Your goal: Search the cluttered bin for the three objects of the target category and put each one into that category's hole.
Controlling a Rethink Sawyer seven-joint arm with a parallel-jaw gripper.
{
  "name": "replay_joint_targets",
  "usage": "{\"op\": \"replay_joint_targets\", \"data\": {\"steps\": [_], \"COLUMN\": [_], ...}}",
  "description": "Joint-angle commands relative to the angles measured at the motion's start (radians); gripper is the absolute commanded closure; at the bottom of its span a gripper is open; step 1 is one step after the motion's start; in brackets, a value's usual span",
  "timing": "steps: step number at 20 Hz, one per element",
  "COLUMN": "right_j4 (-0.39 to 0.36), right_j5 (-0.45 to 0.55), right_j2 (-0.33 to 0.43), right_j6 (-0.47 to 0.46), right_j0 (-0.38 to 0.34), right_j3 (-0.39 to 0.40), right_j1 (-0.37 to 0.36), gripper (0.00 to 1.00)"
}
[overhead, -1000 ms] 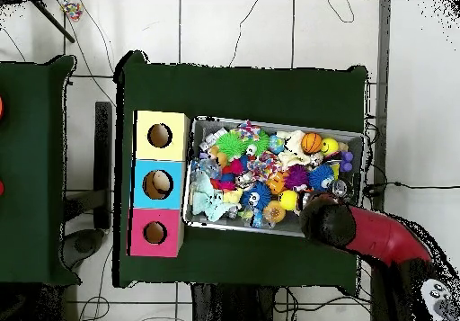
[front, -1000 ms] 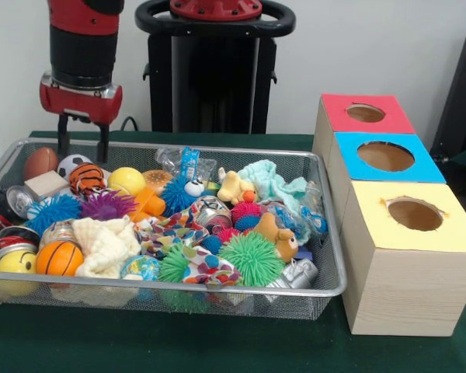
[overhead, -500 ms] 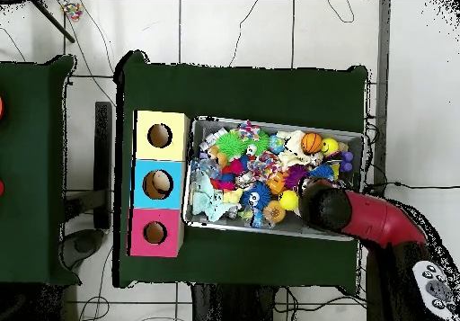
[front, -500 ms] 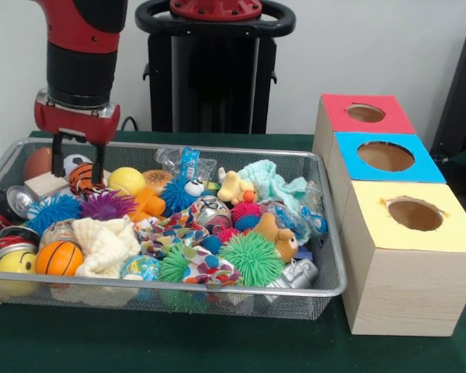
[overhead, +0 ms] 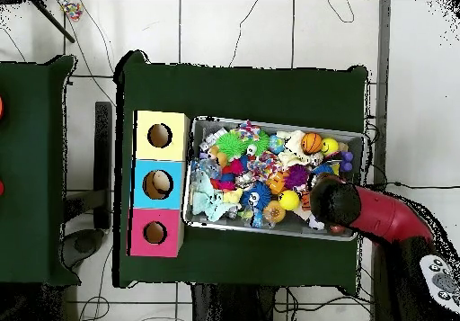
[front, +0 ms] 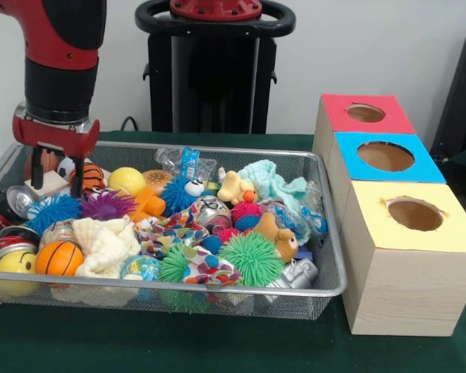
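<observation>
Now that I have swung across and dipped lower, my claw [front: 56, 174] hangs spread and empty over the wooden block [front: 46, 184] and striped ball [front: 89, 177] in the basket [front: 217, 299], so no toy has reached the boxes [front: 410, 256].

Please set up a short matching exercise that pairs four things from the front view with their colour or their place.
Things:
1. nearest box
2. middle box
3. gripper
4. basketball

Colour or place:
A. blue top with a round hole
B. orange, near the bin's front left corner
C. yellow top with a round hole
D. over the bin's back left corner

Pairs: 1-C, 2-A, 3-D, 4-B
</observation>
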Motion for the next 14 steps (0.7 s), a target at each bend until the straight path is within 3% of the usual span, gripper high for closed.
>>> {"op": "replay_joint_targets", "data": {"steps": [1, 14], "right_j4": [-0.013, 0.003], "right_j5": [-0.037, -0.163], "right_j2": [-0.047, -0.136], "right_j6": [0.159, 0.214], "right_j0": [0.042, 0.129], "right_j3": [-0.066, 0.043], "right_j1": [0.035, -0.012], "gripper": [0.00, 0.00]}}
